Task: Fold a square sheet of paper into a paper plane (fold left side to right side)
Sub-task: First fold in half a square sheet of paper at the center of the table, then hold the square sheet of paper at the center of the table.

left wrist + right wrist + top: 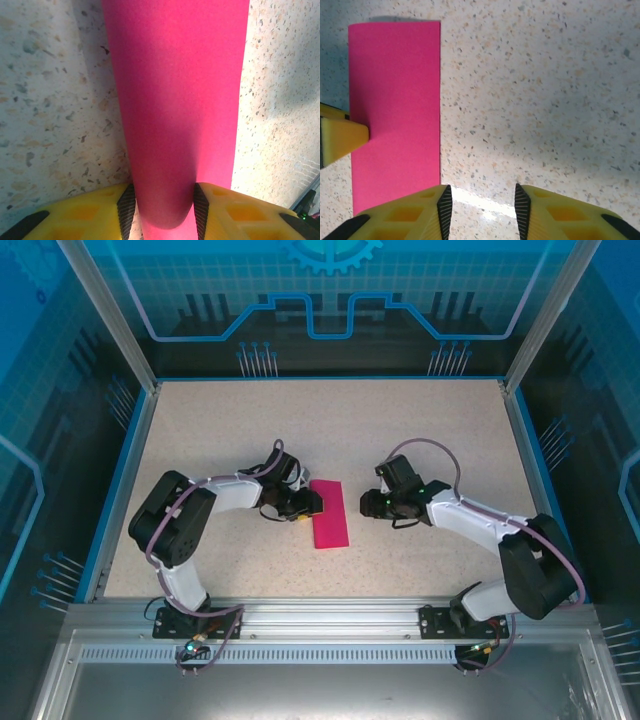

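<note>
tabletop (200, 440): paper (330, 513) lies lengthwise near-to-far

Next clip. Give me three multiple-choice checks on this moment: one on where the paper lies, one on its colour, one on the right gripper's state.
1. Where does the paper lie?
A. Between the left gripper and the right gripper
B. At the far right corner
C. On the right arm's base

2. What colour is the paper?
A. Green
B. Pink
C. White

3. What is the right gripper doing?
A. It is shut on the paper
B. It is pressing down on the paper
C. It is open over bare table

Answers:
1. A, since the top view shows a gripper on each side of it.
2. B, as it is pink in every view.
3. C, because its wrist view shows the fingers apart with the paper off to one side.
</note>
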### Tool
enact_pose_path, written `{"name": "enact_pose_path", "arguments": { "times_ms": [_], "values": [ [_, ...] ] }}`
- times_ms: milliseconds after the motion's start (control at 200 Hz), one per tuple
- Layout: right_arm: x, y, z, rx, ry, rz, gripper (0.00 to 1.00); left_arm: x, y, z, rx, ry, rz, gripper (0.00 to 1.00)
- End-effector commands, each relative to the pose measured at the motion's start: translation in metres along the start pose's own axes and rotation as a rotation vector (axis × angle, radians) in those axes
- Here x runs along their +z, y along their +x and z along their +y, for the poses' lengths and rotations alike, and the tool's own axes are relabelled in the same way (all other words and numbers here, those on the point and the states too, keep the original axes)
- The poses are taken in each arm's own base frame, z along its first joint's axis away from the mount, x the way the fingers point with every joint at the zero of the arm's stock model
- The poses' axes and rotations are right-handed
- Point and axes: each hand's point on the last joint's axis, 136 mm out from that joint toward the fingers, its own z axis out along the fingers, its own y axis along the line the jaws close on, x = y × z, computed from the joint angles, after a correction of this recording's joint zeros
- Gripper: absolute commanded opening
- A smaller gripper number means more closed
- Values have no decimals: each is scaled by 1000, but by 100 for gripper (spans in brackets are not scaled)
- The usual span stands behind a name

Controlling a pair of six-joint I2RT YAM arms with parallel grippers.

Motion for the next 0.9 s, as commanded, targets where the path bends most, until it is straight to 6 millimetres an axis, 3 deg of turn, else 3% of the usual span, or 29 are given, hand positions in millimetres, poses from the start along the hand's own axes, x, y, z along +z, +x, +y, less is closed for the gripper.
{"name": "enact_pose_path", "arguments": {
  "times_ms": [0, 290, 450, 595, 815, 835, 895],
  "values": [
    [-2, 5, -2, 8, -26, 6, 42, 12, 8, 22, 5, -98, 28, 40],
    [7, 7, 23, 38, -169, 36, 42, 13, 8, 24, 3, -107, 33, 40],
    [19, 9, 44, 43, -255, 84, 29, 14, 9, 24, 2, -112, 33, 40],
    [35, 15, 56, 24, -245, 146, 21, 14, 9, 24, 3, -111, 33, 40],
    [57, 27, 58, 5, -202, 219, 20, 14, 9, 24, 6, -113, 34, 40],
    [56, 19, 65, -1, -212, 206, 20, 14, 9, 24, 5, -114, 34, 40],
    [60, 21, 65, -10, -193, 222, 20, 13, 9, 24, 7, -114, 33, 40]
  ]
}}
